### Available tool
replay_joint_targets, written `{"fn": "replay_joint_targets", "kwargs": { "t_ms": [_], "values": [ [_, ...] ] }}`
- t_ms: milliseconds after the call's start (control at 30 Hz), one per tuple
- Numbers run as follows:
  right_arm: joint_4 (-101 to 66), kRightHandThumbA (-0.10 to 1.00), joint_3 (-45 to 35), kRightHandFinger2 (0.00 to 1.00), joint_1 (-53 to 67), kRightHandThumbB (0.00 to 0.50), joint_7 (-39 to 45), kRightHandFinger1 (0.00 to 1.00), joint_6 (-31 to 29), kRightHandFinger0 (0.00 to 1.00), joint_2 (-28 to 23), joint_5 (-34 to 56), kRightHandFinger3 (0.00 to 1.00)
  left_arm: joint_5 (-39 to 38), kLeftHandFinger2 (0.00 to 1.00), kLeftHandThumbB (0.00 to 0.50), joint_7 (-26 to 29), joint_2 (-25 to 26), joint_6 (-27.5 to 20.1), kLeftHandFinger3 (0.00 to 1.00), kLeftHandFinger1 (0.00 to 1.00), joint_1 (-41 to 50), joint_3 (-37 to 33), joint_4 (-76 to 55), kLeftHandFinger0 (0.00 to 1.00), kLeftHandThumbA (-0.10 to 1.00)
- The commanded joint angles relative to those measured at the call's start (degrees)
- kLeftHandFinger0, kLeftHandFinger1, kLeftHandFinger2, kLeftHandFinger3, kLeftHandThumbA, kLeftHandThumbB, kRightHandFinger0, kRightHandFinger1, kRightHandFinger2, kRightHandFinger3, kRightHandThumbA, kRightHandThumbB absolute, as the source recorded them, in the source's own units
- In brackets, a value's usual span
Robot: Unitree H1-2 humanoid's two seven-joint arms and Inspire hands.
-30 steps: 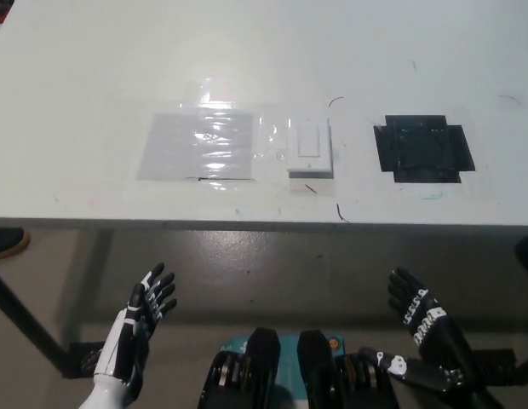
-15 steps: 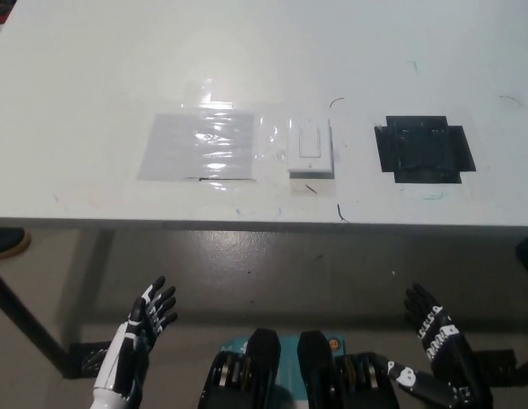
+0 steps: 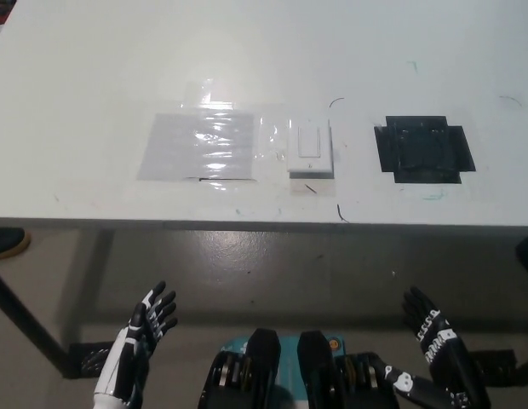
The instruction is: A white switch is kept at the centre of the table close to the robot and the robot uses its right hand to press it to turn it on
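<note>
The white switch (image 3: 310, 148) lies flat on the white table (image 3: 264, 51), near its front edge at the centre. My black right hand (image 3: 436, 345) is low at the bottom right, below the table edge and far from the switch, open with fingers spread and holding nothing. My white left hand (image 3: 138, 336) rests at the bottom left, also below the table, open and empty.
A shiny clear taped patch (image 3: 200, 145) lies left of the switch. A black taped square (image 3: 424, 148) lies to its right. The table's front edge (image 3: 264, 224) runs across the picture, with grey floor beneath.
Both hands have dropped lower and nearer to my body over the last second. The right hand moved most, then edged slightly lower. The switch has not moved.
</note>
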Motion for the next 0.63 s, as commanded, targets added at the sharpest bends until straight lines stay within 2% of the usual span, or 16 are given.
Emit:
{"fn": "replay_joint_targets", "kwargs": {
  "t_ms": [0, 133, 200, 433, 600],
  "values": [
    [-0.88, 0.89, 1.13, 1.0, -1.18, 0.136, -1.29, 1.0, -2.86, 1.0, -0.9, 0.06, 1.0, 0.07, 1.0, 0.014, -0.67, 0.11, -2.02, 1.0, 1.0, -0.99, -0.39, -0.95, 1.0, 1.0],
    [-1.08, 0.89, 1.72, 1.0, -1.14, 0.139, -1.56, 1.0, -2.78, 1.0, -1.47, -0.2, 1.0, -0.57, 1.0, 0.0, -1.08, -0.01, -2.41, 1.0, 1.0, -0.77, -0.49, -0.97, 1.0, 1.0],
    [-0.94, 0.89, 2.02, 1.0, -1.39, 0.138, -1.66, 1.0, -2.78, 1.0, -1.89, -0.47, 1.0, -0.05, 1.0, 0.027, -0.45, -0.23, -1.42, 1.0, 1.0, -0.93, -0.42, -1.33, 1.0, 1.0],
    [-1.2, 0.88, 2.75, 1.0, -1.85, 0.139, -2.27, 1.0, -2.4, 1.0, -2.73, -0.53, 1.0, -0.25, 1.0, 0.0, -0.45, -0.42, -1.16, 1.0, 1.0, -1.4, -0.38, -1.67, 1.0, 1.0],
    [-1.35, 0.88, 3.57, 1.0, -1.77, 0.129, -2.78, 1.0, -3.43, 1.0, -3.29, -1.77, 1.0, -0.12, 1.0, 0.0, -0.94, -0.05, -1.8, 1.0, 1.0, -1.46, -0.65, -1.44, 1.0, 1.0]
  ]
}}
